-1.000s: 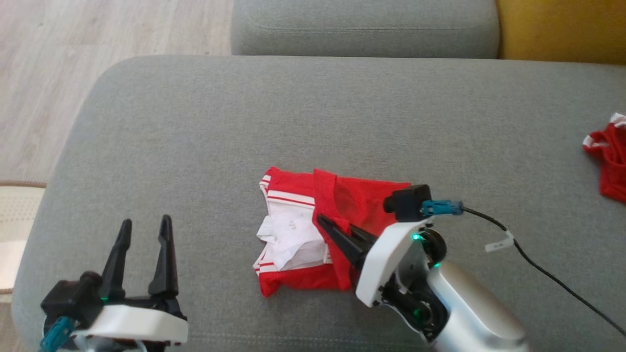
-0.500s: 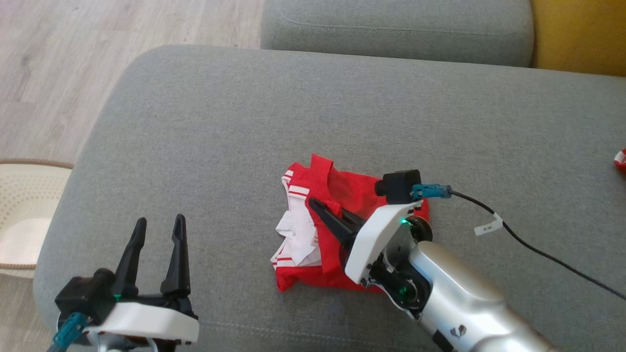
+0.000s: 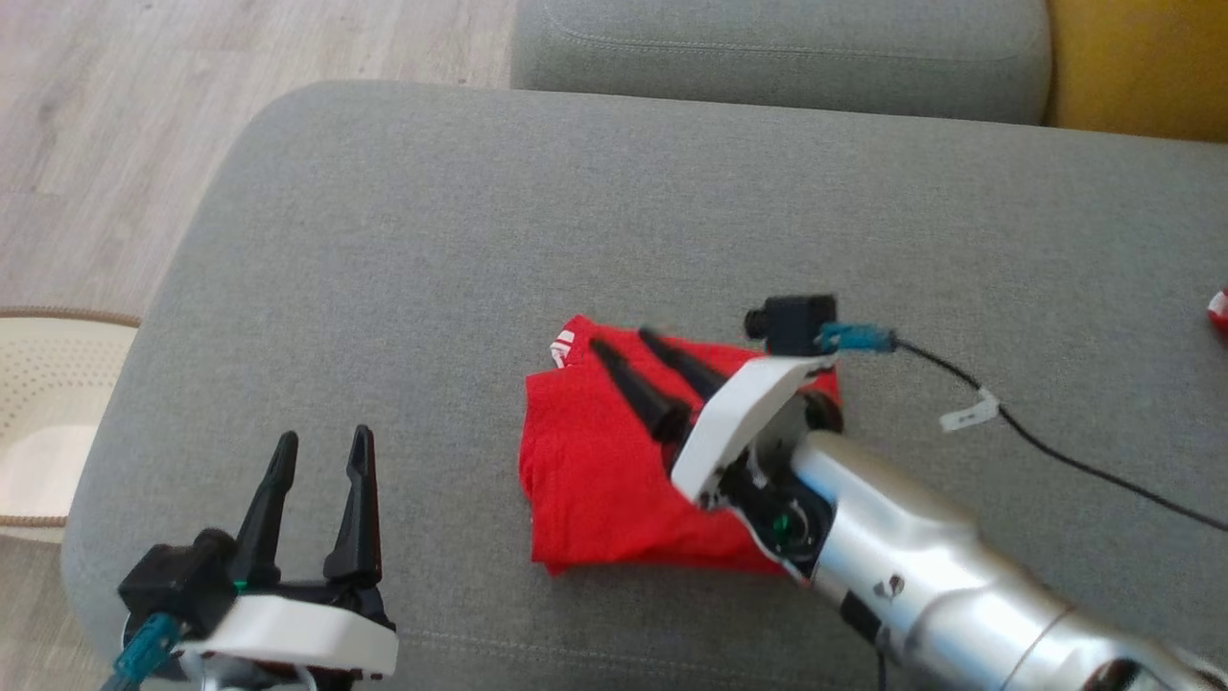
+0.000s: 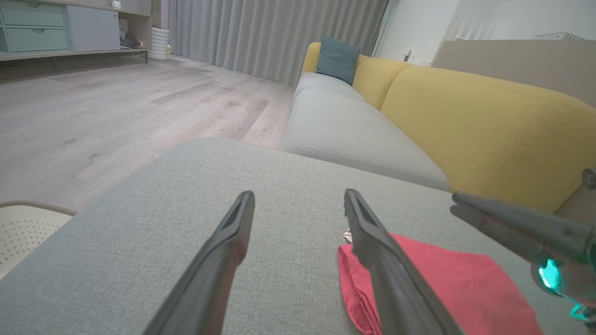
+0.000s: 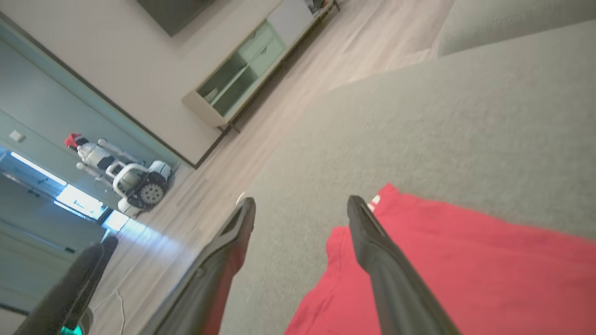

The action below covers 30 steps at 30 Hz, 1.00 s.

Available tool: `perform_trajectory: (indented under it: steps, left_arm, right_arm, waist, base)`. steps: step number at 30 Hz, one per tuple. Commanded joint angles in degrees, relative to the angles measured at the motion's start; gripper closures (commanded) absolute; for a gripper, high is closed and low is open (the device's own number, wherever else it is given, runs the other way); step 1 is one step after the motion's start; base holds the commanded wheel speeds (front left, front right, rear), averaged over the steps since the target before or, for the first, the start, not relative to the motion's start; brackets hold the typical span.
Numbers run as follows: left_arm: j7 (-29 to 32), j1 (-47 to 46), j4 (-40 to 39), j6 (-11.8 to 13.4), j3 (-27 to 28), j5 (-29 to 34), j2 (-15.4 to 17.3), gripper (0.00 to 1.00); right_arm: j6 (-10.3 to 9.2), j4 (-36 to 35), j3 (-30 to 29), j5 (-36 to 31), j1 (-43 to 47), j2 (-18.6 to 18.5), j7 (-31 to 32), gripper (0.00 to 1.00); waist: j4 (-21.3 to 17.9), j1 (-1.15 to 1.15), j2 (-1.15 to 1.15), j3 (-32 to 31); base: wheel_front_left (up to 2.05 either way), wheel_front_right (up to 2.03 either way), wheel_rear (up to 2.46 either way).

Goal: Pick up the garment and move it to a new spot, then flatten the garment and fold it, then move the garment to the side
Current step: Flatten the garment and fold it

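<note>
A red garment (image 3: 600, 480) lies folded into a flat rectangle in the middle of the grey cushion (image 3: 480, 240), a bit of white trim showing at its far left corner. Over it hovers my right gripper (image 3: 624, 344), open, with nothing between its fingers. The right wrist view shows the garment (image 5: 465, 260) under the right finger. My left gripper (image 3: 321, 443) stands open near the cushion's front left, apart from the cloth. In the left wrist view the garment (image 4: 447, 284) lies to the right of my left gripper (image 4: 298, 195), with the right gripper's fingers (image 4: 503, 223) above it.
A second red cloth (image 3: 1218, 312) peeks in at the right edge. A black cable (image 3: 1074, 461) trails across the cushion from the right wrist camera. A pale perforated basket (image 3: 48, 413) stands on the floor to the left. The yellow sofa back (image 4: 465, 121) rises behind.
My right gripper has opened and let go of the red flap, which now lies folded over the white part. The gripper moved slightly toward the far side.
</note>
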Motion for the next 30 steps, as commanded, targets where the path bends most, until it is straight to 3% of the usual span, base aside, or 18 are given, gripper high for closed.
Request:
perform_trajectory:
  steps: [1,7,12,17,21,27,30]
  left_arm:
    - [-0.51,-3.1,-1.74,0.18,2.19,-0.06,0.19,0.0]
    - [-0.58,-2.7,-2.25,0.35,2.73,0.08,0.16,0.0]
    - [-0.63,-2.75,-2.55,0.7,3.26,0.47,0.09,0.0]
    - [-0.65,-3.11,-2.07,1.32,3.3,1.15,-0.19,0.0]
    - [-0.66,-3.45,-1.35,1.78,3.1,1.71,-0.53,0.0]
    - [-0.7,-3.06,0.22,2.56,3.19,3.47,-1.47,0.0]
    - [-0.71,-2.14,0.46,2.52,3.76,4.23,-2.25,0.0]
  right_arm:
    - [0.39,-0.81,-0.33,0.68,-2.62,1.12,-1.68,0.0]
    - [0.39,3.68,-0.47,1.62,-6.25,1.12,-8.49,0.0]
    - [0.39,9.67,-3.36,-2.71,-8.35,1.12,-11.34,0.0]
    - [0.39,10.55,-18.03,-17.61,-7.99,1.12,-11.48,0.0]
    - [0.39,5.75,-28.57,-29.51,-2.93,0.9,-11.49,0.0]
    - [0.39,-12.83,-47.12,-51.5,16.42,1.07,-11.5,0.0]
    - [0.39,-19.2,-49.97,-53.36,23.68,1.1,-11.5,0.0]
  waist:
    - [-0.27,0.0,0.0,0.03]
    - [-1.73,0.0,0.0,0.56]
    - [-3.44,0.0,0.0,0.75]
    - [-5.64,0.0,0.0,0.89]
    - [-6.62,0.0,0.0,0.73]
    - [-7.76,0.0,0.0,-0.46]
    - [-7.81,0.0,0.0,-1.21]
  base:
    - [0.0,0.0,0.0]
    - [0.0,0.0,0.0]
    - [0.0,0.0,0.0]
    - [0.0,0.0,0.0]
    - [0.0,0.0,0.0]
    - [0.0,0.0,0.0]
    - [0.0,0.0,0.0]
